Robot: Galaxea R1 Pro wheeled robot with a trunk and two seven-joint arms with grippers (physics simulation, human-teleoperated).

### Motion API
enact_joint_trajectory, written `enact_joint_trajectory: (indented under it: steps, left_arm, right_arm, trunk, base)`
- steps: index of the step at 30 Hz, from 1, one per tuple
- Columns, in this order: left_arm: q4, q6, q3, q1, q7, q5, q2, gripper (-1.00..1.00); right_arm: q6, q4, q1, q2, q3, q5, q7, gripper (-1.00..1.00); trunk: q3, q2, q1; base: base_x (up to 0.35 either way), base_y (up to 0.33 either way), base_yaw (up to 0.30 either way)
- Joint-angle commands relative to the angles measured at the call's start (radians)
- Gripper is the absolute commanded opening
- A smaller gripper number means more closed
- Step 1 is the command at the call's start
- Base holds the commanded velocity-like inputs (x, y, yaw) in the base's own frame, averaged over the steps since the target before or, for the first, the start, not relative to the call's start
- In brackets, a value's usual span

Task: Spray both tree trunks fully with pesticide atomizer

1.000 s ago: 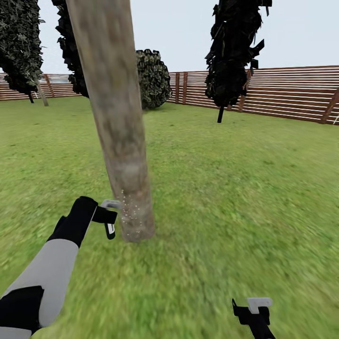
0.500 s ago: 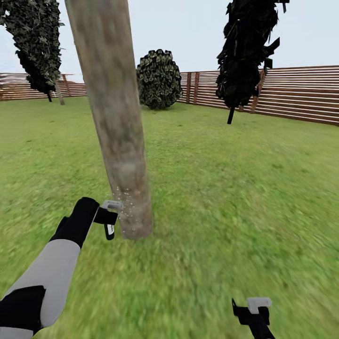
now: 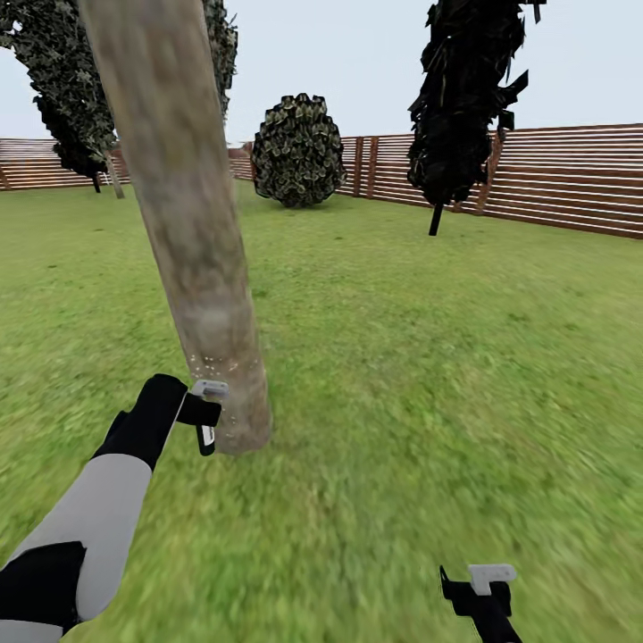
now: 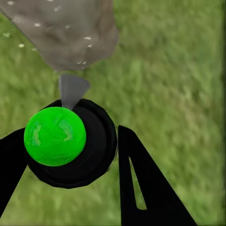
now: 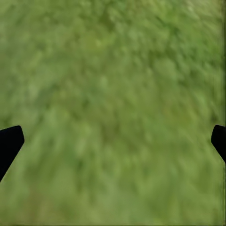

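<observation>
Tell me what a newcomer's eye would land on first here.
The thick tree trunk leaning up the head view's left, white pesticide specks dotted near its base. Next, the left gripper holding the atomizer, bright green cap, nozzle aimed at that trunk. The right gripper hangs open over bare grass.

— Clamped between two black gripper fingers: a round black atomizer body topped by a glossy bright green ball.
— And ahead of the grey cone-shaped nozzle?
— Mottled grey-brown tree trunk, just beyond the tip, dotted with tiny white specks. Blurry green grass all around.
</observation>
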Motion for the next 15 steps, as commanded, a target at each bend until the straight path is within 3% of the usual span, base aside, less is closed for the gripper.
enact_joint_trajectory:
  steps: [1, 5, 15]
  left_arm:
    - [-0.001, 0.003, 0.003, 0.000, -0.010, -0.010, 0.000, -1.00]
    - [-0.001, 0.003, 0.003, 0.001, -0.010, -0.010, 0.000, -1.00]
    - [0.002, 0.002, 0.004, 0.001, -0.004, -0.010, 0.004, -1.00]
  right_arm:
    - [-0.003, 0.001, -0.001, 0.000, -0.004, 0.010, -0.005, 1.00]
    - [-0.003, 0.001, -0.001, 0.000, -0.005, 0.010, -0.005, 1.00]
    - [-0.003, 0.002, -0.001, -0.001, -0.004, 0.011, -0.005, 1.00]
  trunk:
    - [-0.001, 0.000, 0.000]
    - [-0.001, 0.000, 0.000]
    - [-0.001, 0.000, 0.000]
  base:
    - [0.156, -0.253, 0.000]
    - [0.177, -0.243, 0.049]
    - [0.168, -0.240, 0.265]
